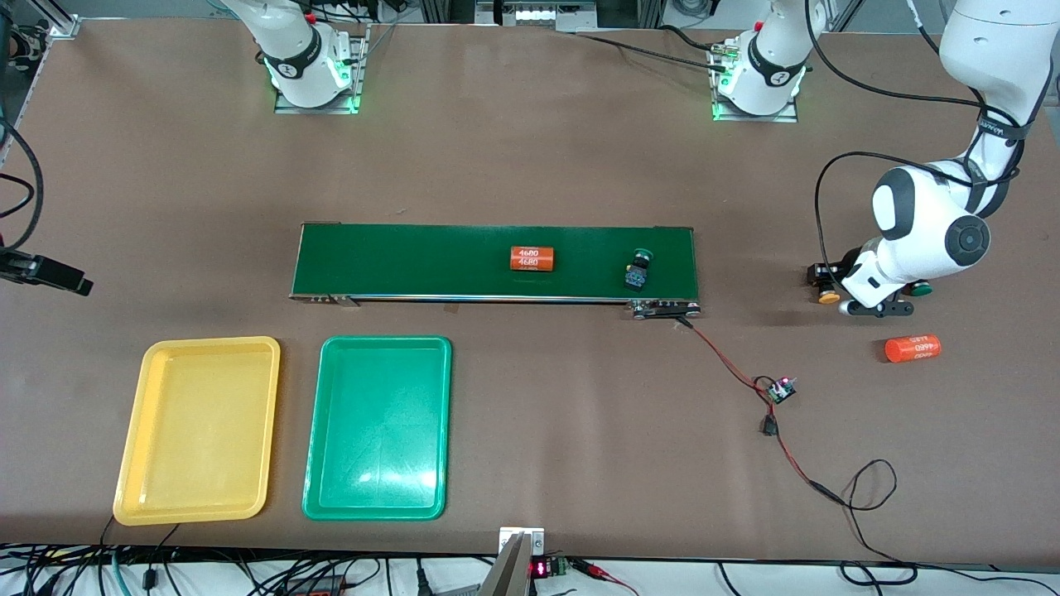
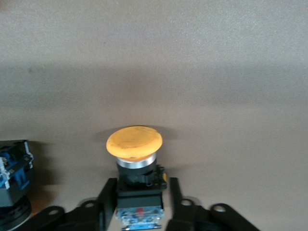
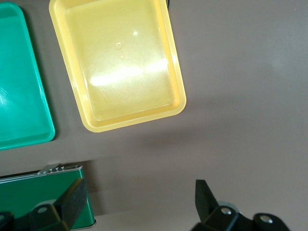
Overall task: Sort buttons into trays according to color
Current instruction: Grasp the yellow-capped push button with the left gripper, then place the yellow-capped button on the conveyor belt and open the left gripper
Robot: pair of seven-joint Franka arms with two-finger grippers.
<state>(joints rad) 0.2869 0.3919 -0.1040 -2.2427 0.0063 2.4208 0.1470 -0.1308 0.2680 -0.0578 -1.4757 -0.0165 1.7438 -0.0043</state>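
Near the table's edge at the left arm's end, the left arm bends low, its left gripper point(image 2: 139, 211) closing around the body of a yellow-orange button point(image 2: 134, 143). Over bare table point(image 1: 530, 165) beside the conveyor belt point(image 1: 414, 261), the right gripper point(image 3: 139, 199) hangs spread wide. Yellow tray point(image 1: 199, 430) and green tray point(image 1: 378, 428) sit near the front edge; a green button point(image 1: 638, 269) lies on the belt.
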